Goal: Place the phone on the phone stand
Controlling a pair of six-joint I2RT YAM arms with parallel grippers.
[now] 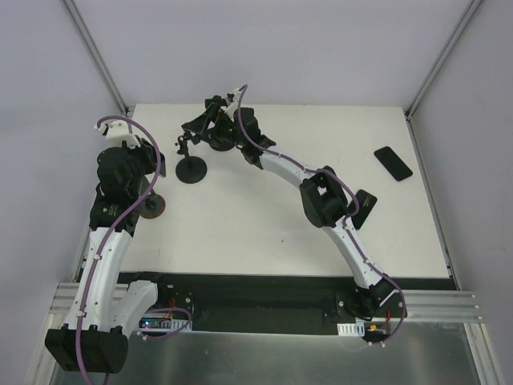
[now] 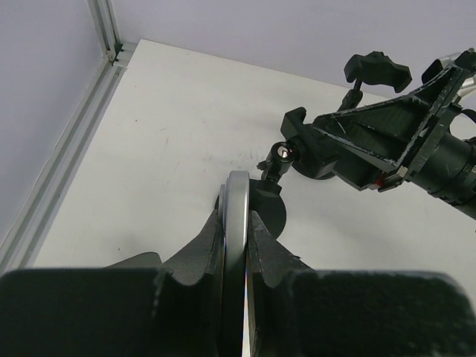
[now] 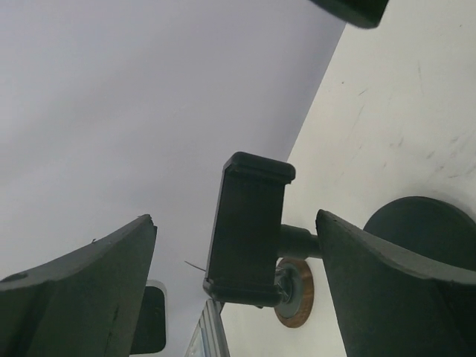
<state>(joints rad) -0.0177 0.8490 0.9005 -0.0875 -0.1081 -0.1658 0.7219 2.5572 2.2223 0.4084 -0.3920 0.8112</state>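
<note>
Though open, right claw point(image 3: 234, 218) around stand point(image 3: 247, 249).

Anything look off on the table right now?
No: the left pincer is shut on the silver-rimmed phone. The right pincer is open around the stand clamp.

Black phone point(image 1: 393, 163), black phone stand point(image 1: 192, 169), white scuffed table point(image 1: 264, 224), pale grey walls point(image 1: 280, 48)

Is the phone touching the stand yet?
Apart. The top view shows the phone held up in the left pincer, with a gap between it and the stand.
</note>
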